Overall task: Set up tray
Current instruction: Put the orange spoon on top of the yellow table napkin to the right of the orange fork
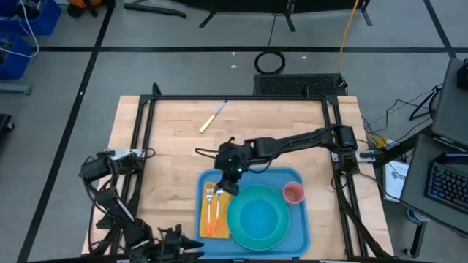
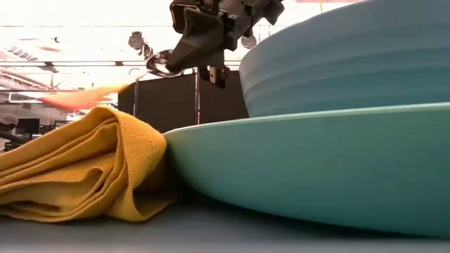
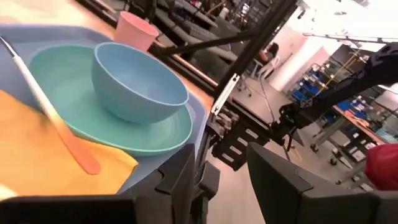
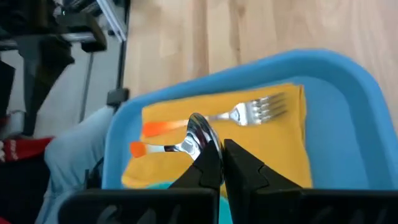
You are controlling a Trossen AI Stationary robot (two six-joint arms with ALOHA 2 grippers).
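Note:
The blue tray lies at the table's near middle. On its left part rests a folded yellow-orange napkin, and a fork with an orange handle lies on it. My right gripper hangs over the napkin's far end, shut on an orange-handled spoon. A turquoise plate carrying a blue bowl and a pink cup also stand on the tray. My left gripper waits open by the tray's near left corner. My right gripper pinches the spoon at its metal bowl end between the two fingertips, coming from above and slanting down. The spoon is lifted clear over the napkin. Its orange handle sticks out toward the table's near edge and dips slightly.
A knife lies on the bare wood toward the table's far edge. The black frame rails run along the table's left and right sides. Bare wood shows left of the tray and across the far half of the table.

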